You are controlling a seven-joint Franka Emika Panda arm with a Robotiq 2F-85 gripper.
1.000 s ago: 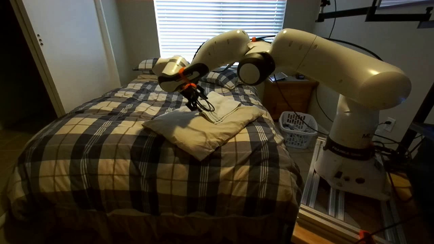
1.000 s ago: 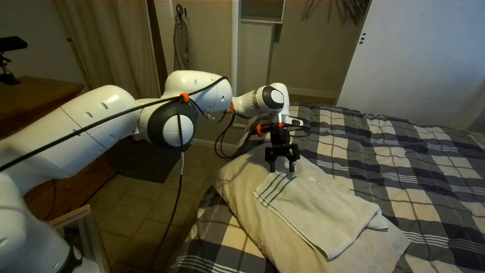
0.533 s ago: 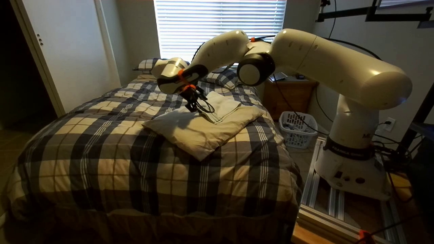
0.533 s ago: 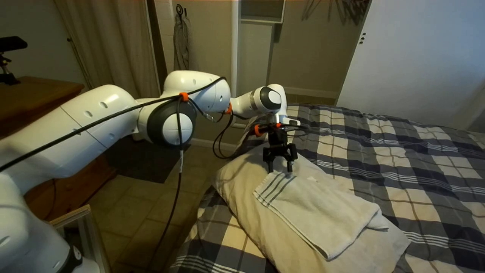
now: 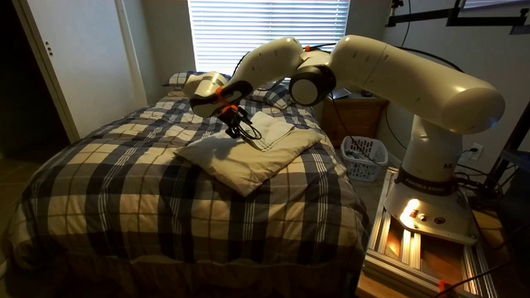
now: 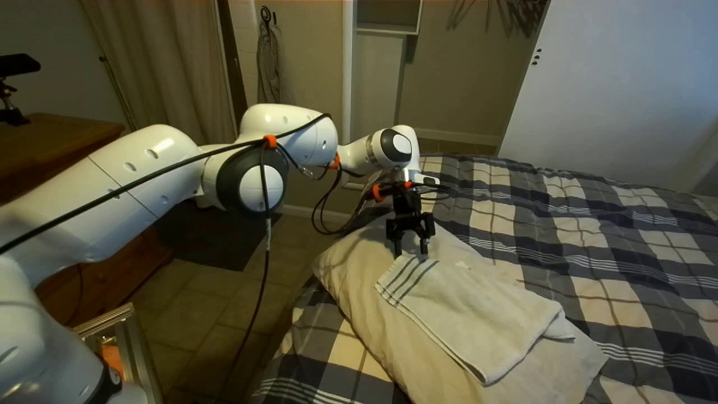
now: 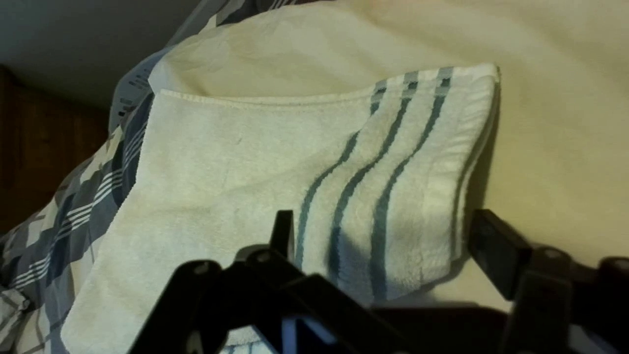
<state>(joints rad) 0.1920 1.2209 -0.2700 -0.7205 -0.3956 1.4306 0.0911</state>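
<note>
Reaches across a bed spread with a plaid blanket, to a cream pillow set askew toward the foot and, on top of that, to a folded white towel with dark stripes along one end. Points the black tool down at that striped end, with fingers parted wide, one over the towel and one just past the hem; cannot tell whether touching

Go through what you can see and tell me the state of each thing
hand: open, at the striped end of the towel
towel: folded, lying on the pillow
pillow: lying on the plaid comforter
plaid comforter: spread out, rumpled
blinds: lowered
white basket: upright, partly filled
curtain: hanging in folds
</note>
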